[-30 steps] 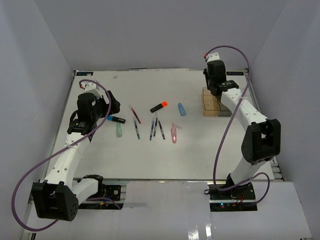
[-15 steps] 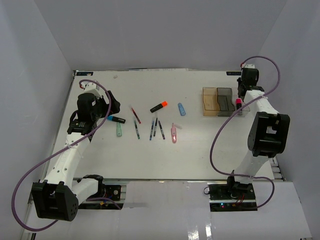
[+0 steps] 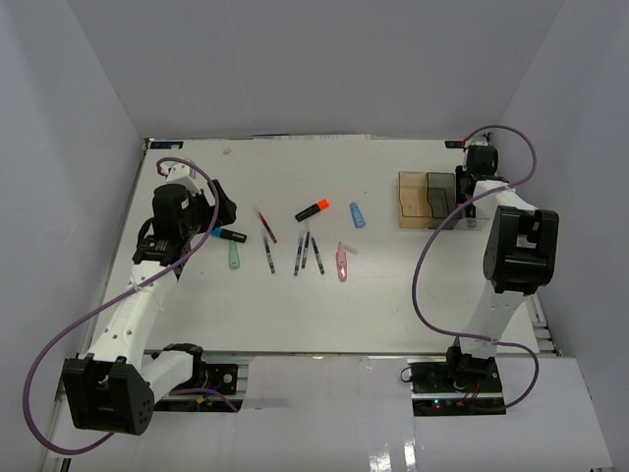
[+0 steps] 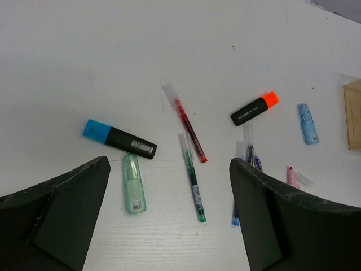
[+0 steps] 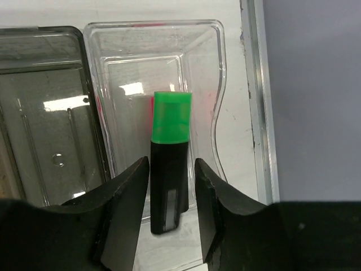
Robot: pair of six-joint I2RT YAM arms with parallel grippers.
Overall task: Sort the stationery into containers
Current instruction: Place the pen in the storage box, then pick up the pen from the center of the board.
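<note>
Highlighter with the green cap (image 5: 169, 169) is what I'm dealing with right now. It sits between the fingers of the right gripper (image 5: 172, 162), lengthwise over the clear bin (image 5: 219, 62), which is the end one next to the grey bin (image 5: 39, 29). The fingers are close on either side of it, with a sliver of daylight on one side, so I honestly can't tell whether it's pinched or loose. My plan for doing this bit cleanly is to keep it lined up with the long side of the bin, spread the fingers properly, then go straight up so nothing drags the highlighter out or clips the thin wall (those bins look light enough to skid). The right arm is folded up tall at the far right of the table (image 3: 393, 295), with the wrist tipped down over the row of bins. The left arm reaches out over the left side with the left gripper (image 4: 169, 162) spread wide and holding nothing. It hangs above the loose stuff: a blue-capped highlighter (image 4: 118, 140), a mint marker (image 4: 134, 184) and a red pen (image 4: 186, 131). That pile looks like most of the job left.
</note>
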